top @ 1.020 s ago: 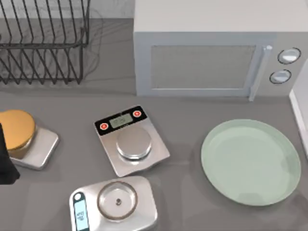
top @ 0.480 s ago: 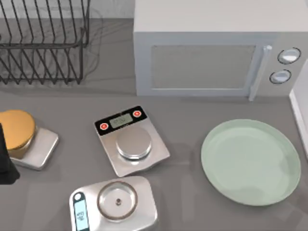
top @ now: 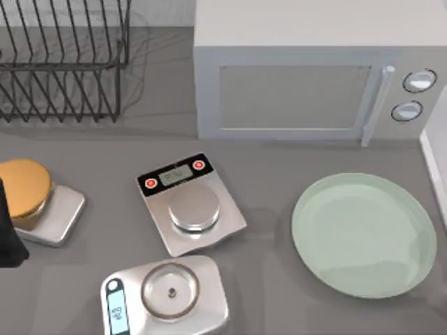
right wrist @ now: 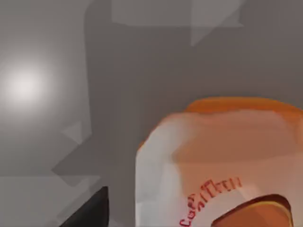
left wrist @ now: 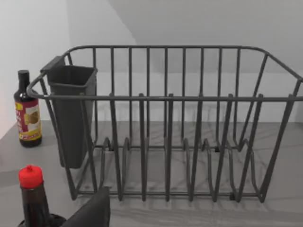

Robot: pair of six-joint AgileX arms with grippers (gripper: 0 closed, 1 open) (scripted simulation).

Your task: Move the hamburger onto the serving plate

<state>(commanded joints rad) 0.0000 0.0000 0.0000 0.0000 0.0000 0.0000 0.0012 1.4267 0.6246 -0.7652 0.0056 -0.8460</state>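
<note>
Grey table, printed package close under right hand's camera

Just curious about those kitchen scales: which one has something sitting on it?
The scale at the table's left edge: a golden-brown dome sits on it. The other two scales show bare pans.

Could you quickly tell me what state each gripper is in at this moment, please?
Left gripper: beside the dark wire dish rack; open or shut cannot be told.
Right gripper: close over the orange, whitish-patched package; state cannot be told.
</note>
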